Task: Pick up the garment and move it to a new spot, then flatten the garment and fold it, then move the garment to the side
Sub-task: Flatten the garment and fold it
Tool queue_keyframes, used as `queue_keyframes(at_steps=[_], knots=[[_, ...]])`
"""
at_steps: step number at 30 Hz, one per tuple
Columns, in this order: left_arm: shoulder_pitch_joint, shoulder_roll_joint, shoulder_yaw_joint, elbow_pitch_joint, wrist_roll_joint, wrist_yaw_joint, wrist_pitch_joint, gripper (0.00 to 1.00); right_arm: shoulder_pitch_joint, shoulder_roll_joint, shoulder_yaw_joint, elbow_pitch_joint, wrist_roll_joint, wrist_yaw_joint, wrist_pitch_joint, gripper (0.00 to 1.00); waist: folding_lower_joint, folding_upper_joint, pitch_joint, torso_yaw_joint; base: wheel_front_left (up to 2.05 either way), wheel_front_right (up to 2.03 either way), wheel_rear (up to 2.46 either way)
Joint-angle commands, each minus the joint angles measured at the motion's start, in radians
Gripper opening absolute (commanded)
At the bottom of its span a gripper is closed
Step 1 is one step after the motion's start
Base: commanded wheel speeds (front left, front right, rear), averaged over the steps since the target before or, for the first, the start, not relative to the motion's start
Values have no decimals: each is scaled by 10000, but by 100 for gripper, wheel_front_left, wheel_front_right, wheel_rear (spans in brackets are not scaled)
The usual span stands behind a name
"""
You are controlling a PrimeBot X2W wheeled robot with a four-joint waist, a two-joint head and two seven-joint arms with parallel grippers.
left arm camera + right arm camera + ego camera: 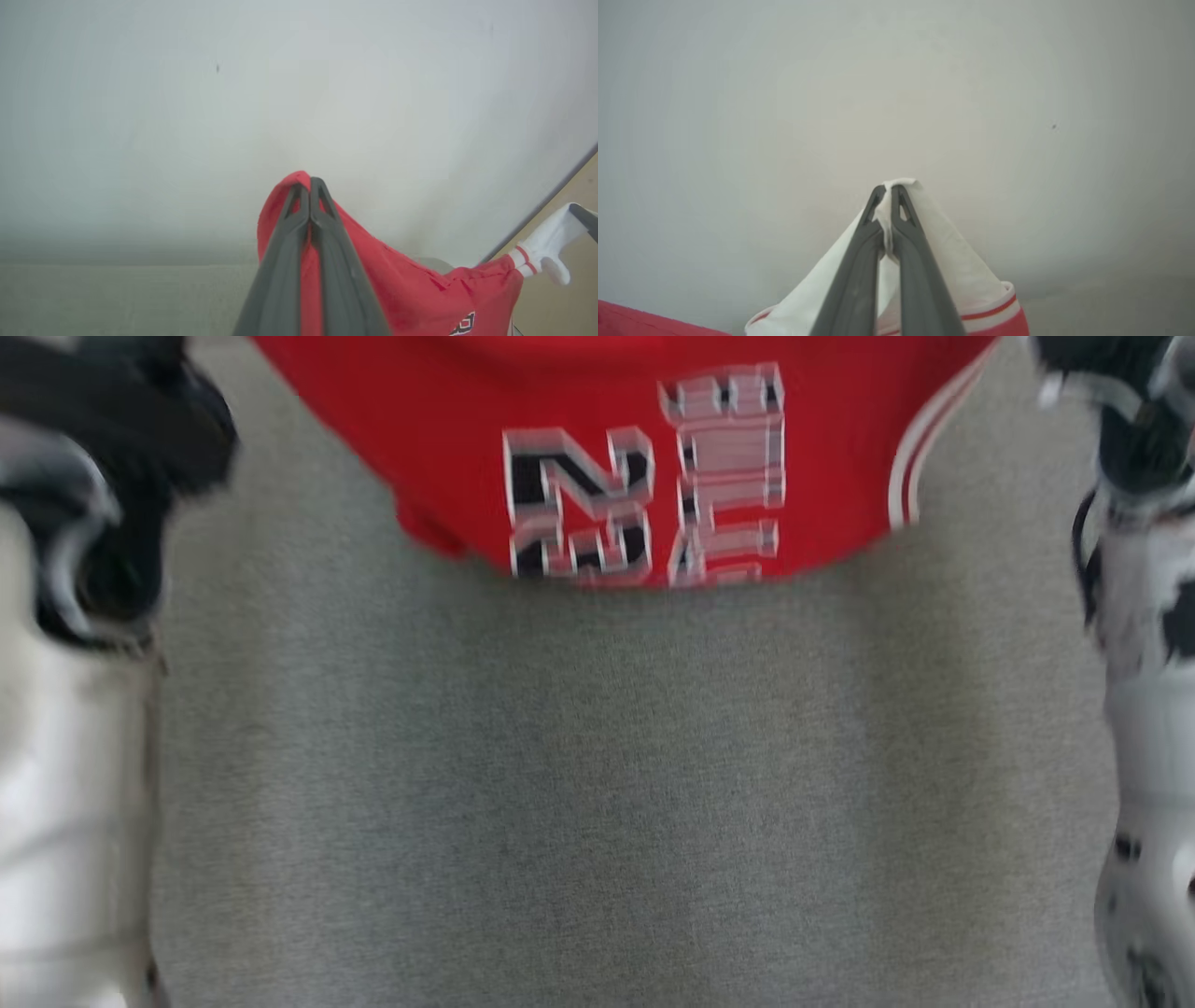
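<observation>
The garment (635, 448) is a red top with white, red-striped trim and grey-black block lettering. It hangs stretched across the top of the head view, its lower edge above the grey surface (597, 784). In the left wrist view my left gripper (309, 186) is shut on a bunched red corner of the garment (420, 294). In the right wrist view my right gripper (888, 191) is shut on a white part of the garment (952, 261), with the cloth pinched between its fingertips. That far white corner and the other gripper's dark tip show at the left wrist view's right edge.
My pale forearms (65, 803) rise along both sides of the head view, the right one (1148, 756) speckled with dark marks. A plain pale wall (233, 116) stands behind the held cloth. A tan floor strip (579, 196) lies at the far right.
</observation>
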Motion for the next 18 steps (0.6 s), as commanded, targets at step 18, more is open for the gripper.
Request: queue_keyframes(at_steps=[18], knots=[[-6170, 365, 991, 1574, 1142, -273, -4348, 0, -6199, 988, -3091, -406, -4037, 2, -4760, 0, -4, -4, 2853, 42, 0, 0, 0]])
